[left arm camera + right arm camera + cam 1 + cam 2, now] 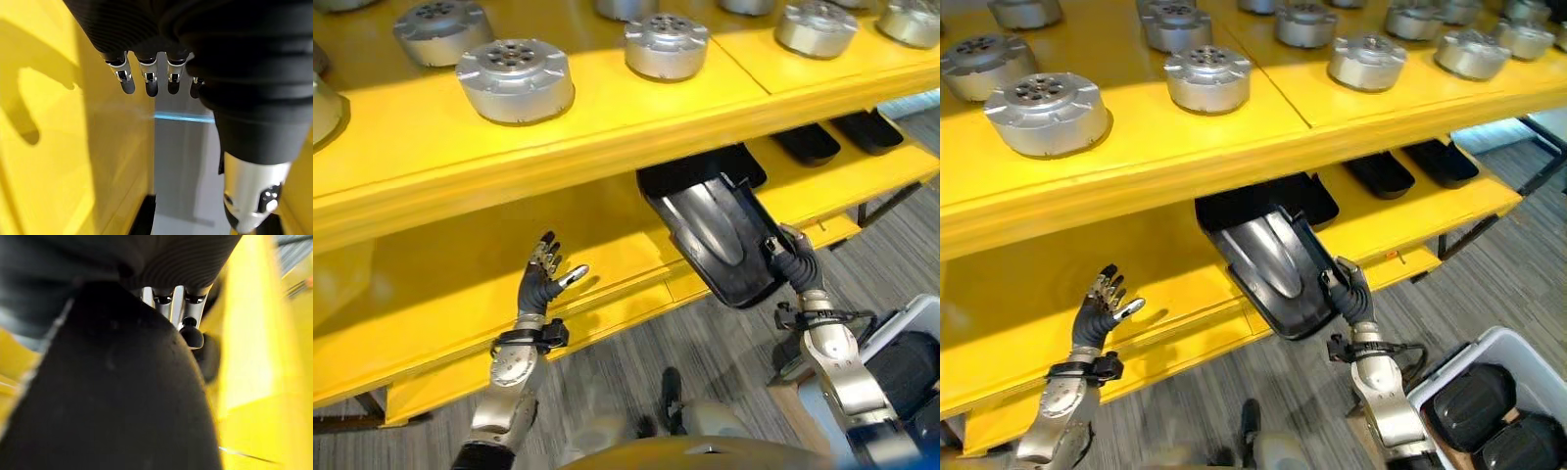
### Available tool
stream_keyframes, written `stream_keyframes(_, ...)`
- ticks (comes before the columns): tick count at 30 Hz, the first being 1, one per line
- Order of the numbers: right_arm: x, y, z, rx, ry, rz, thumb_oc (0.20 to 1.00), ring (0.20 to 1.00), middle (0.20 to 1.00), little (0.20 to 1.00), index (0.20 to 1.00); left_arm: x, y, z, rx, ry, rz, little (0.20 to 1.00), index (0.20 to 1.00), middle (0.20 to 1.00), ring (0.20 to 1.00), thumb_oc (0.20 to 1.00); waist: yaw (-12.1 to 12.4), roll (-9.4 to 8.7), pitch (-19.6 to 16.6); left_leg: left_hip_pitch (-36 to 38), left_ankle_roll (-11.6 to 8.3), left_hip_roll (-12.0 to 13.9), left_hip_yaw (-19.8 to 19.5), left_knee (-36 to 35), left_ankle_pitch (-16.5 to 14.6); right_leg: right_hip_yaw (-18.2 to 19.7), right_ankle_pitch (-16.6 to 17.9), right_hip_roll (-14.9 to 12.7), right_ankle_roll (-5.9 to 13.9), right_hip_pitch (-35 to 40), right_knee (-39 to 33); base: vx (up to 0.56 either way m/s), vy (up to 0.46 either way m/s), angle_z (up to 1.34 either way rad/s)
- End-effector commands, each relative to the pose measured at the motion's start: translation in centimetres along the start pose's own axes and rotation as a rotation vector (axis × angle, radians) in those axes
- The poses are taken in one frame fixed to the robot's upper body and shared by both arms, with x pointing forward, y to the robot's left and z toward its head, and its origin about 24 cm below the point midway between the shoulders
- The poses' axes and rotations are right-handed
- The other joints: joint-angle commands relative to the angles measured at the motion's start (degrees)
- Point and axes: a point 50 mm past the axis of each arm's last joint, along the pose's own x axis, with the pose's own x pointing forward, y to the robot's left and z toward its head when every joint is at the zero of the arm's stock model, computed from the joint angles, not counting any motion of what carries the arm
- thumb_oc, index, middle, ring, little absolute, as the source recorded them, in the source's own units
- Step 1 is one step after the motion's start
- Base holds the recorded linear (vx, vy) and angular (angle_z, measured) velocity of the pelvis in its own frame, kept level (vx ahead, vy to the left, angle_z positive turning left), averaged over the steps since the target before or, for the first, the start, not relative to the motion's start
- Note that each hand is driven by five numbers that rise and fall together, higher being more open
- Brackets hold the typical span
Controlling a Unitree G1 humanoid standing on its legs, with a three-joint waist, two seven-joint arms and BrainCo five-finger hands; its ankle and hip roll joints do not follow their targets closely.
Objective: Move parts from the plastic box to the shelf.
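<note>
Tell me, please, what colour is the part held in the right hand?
Glossy black part; clearest in the right eye view.

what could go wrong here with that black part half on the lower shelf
The black part hangs past the front edge of the lower shelf, held at its near corner by the right hand; released now, it may tip to the floor. Pushed in further, it could knock the black part behind it. The left hand is open and away from it, giving no support.
</note>
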Motion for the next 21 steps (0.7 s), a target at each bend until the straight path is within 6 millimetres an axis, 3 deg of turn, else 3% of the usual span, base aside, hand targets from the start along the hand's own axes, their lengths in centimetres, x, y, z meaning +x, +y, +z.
stream_keyframes(1, 0.1, -1.0, 2.3, 0.034, -0.139, -0.023, 0.200, 0.200, 0.200, 0.200, 0.200, 0.8, -0.7, 1.8, -0.031, -0.113, -0.030, 1.000, 1.000, 1.000, 1.000, 1.000, -2.2, 0.94, -2.6, 4.2, 1.29, -1.4, -0.8, -2.6, -1.4, -1.3, -5.3, -4.7, 10.26, 1.8, 3.8, 0.01, -0.117, 0.01)
stream_keyframes(5, 0.3, -1.5, 2.7, 0.020, -0.162, -0.030, 0.200, 0.200, 0.200, 0.200, 0.200, 0.8, -0.8, 2.0, -0.064, -0.124, -0.037, 1.000, 1.000, 1.000, 1.000, 1.000, -1.0, 0.49, 0.3, -2.8, -1.50, -2.0, -2.4, 10.3, -1.4, -3.3, -6.1, -5.7, 8.61, 2.6, 4.4, -0.06, -0.081, 0.19)
stream_keyframes(7, 0.2, -1.8, 2.7, 0.013, -0.165, -0.043, 0.200, 0.200, 0.200, 0.200, 0.200, 0.8, -0.8, 2.0, -0.074, -0.119, -0.035, 1.000, 1.000, 1.000, 1.000, 1.000, -1.3, 0.45, 1.0, -4.3, -1.59, 0.8, -1.7, 11.4, -1.6, -4.6, -6.6, -6.3, 8.80, 2.8, 4.8, -0.04, 0.033, 0.54)
stream_keyframes(9, -0.1, -2.2, 2.5, -0.003, -0.153, -0.063, 0.200, 0.200, 0.200, 0.200, 0.200, 0.5, -0.4, 1.8, -0.074, -0.110, -0.019, 1.000, 1.000, 1.000, 1.000, 1.000, -1.9, 0.09, 0.5, -3.0, -1.98, 8.9, 2.2, 6.5, 0.8, -5.7, -6.6, -8.5, 9.81, 3.3, 4.7, 0.04, 0.141, 0.54)
stream_keyframes(10, -0.3, -2.3, 2.4, -0.007, -0.147, -0.064, 0.200, 0.200, 0.200, 0.200, 0.200, 0.4, -0.4, 1.8, -0.073, -0.108, -0.015, 1.000, 1.000, 1.000, 1.000, 1.000, -2.0, 0.37, 0.4, -2.4, -2.65, 12.4, 3.5, 3.6, 3.5, -5.9, -6.8, -9.3, 10.34, 3.4, 4.9, 0.09, 0.338, 0.58)
stream_keyframes(11, -0.7, -2.4, 2.2, -0.018, -0.132, -0.069, 0.200, 0.200, 0.200, 0.200, 0.200, 0.3, -0.1, 1.6, -0.065, -0.101, 0.003, 1.000, 1.000, 1.000, 1.000, 1.000, -2.5, 1.62, -0.2, -1.0, -4.43, 17.8, 4.9, -1.2, 9.3, -5.9, -7.7, -10.6, 11.42, 2.8, 6.5, 0.18, 0.633, 0.63)
stream_keyframes(12, -0.9, -2.2, 2.1, -0.003, -0.123, -0.051, 0.200, 0.200, 0.200, 0.200, 0.200, 0.6, -0.8, 1.4, -0.082, -0.093, -0.021, 1.000, 1.000, 1.000, 1.000, 1.000, -2.8, 3.59, -1.7, 1.3, -5.27, 14.6, 4.7, -3.5, 5.7, -6.1, -6.9, -13.6, 13.10, 3.4, 7.0, 0.17, 0.566, 0.35)
stream_keyframes(14, -1.0, -2.3, 1.9, 0.003, -0.113, -0.053, 0.200, 0.200, 0.200, 0.200, 0.200, 0.7, -0.8, 1.5, -0.078, -0.097, -0.034, 1.000, 1.000, 1.000, 1.000, 1.000, -2.9, 3.54, -1.8, 1.5, -5.16, 13.8, 5.3, -3.2, 5.2, -6.0, -6.3, -14.5, 13.39, 3.3, 7.5, 0.09, 0.300, 0.09)
stream_keyframes(21, -0.9, -1.3, 1.0, 0.043, -0.059, -0.038, 0.200, 0.200, 0.200, 0.200, 0.200, 0.7, -0.1, 1.9, -0.015, -0.101, -0.042, 1.000, 1.000, 1.000, 1.000, 1.000, -1.1, 1.13, -2.9, 1.8, -3.20, 8.8, 7.1, -1.9, 1.8, -5.5, -2.7, -18.7, 15.92, 5.5, 4.7, 0.06, 0.173, -0.08)
